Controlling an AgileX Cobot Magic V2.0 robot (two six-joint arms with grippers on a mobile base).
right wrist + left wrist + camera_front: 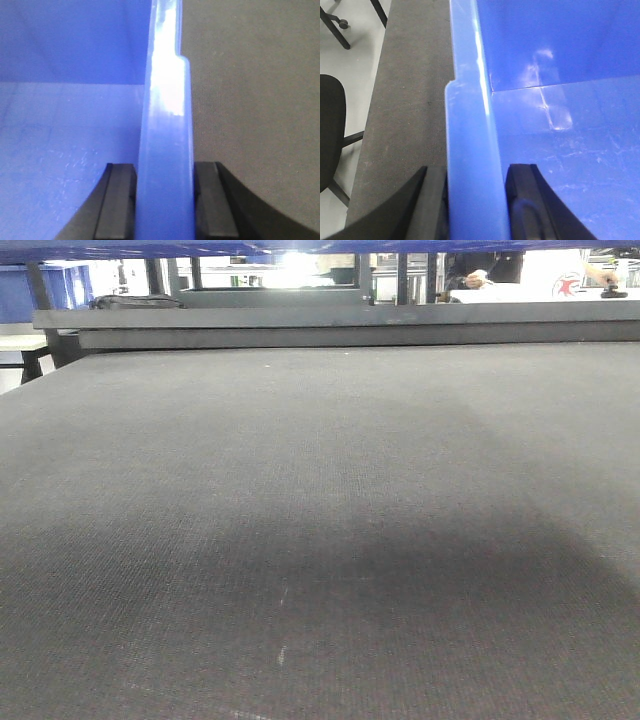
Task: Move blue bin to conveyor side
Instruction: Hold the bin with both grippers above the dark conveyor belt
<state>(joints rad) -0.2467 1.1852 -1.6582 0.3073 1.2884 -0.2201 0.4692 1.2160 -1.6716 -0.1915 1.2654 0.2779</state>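
**Front view:** the conveyor side [320, 520], a dark woven belt surface, fills the frame up to a grey rail [330, 325] along its far edge. Nothing stands on the visible part. A blue band [200, 248] runs along the top of the frame. It may be the bin, but I cannot tell.

**Left wrist view:** the left gripper [476, 200] straddles the thick rim of the blue bin [560, 150], one finger outside the wall and one inside, both closed against the plastic. The belt surface [410, 100] lies just beside this wall, and its left edge is close by. Beyond that edge are the floor and a black chair [330, 135].

**Right wrist view:** the right gripper [165, 200] clamps the opposite rim of the bin [75, 125] in the same way, both pads touching it. The belt [250, 100] stretches away on the outer side.

**Progress:** the two-handed grasp looks done, and the bin sits over the belt near its left edge. These views do not show whether it is resting or lifted. What seems left is setting it down, if it is lifted, and releasing both grippers.
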